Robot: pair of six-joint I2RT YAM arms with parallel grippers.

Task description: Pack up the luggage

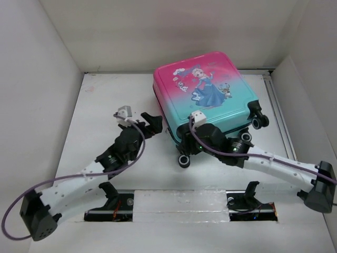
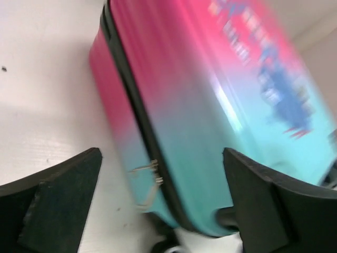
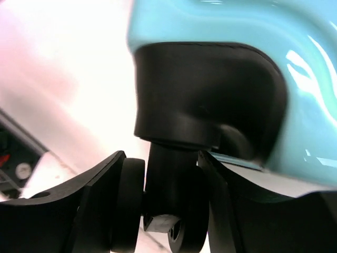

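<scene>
Suitcase (image 1: 202, 89) lies closed and flat on worktop (image 1: 105, 105), far centre-right, princess print up. Long axis runs near-far, wheel end pointing near and slightly right. Left tool (image 1: 155, 122) spread wide, just left of the suitcase's near-left side, not touching. Right tool (image 3: 160, 158) narrow, fingers clamped either side of a black wheel (image 3: 168, 211) at the near edge.

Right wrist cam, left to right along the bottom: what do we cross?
Black end effector finger → black twin caster wheel → second black finger. The teal hard-shell suitcase fills the centre and right above them, so it is left out of the order.
</scene>
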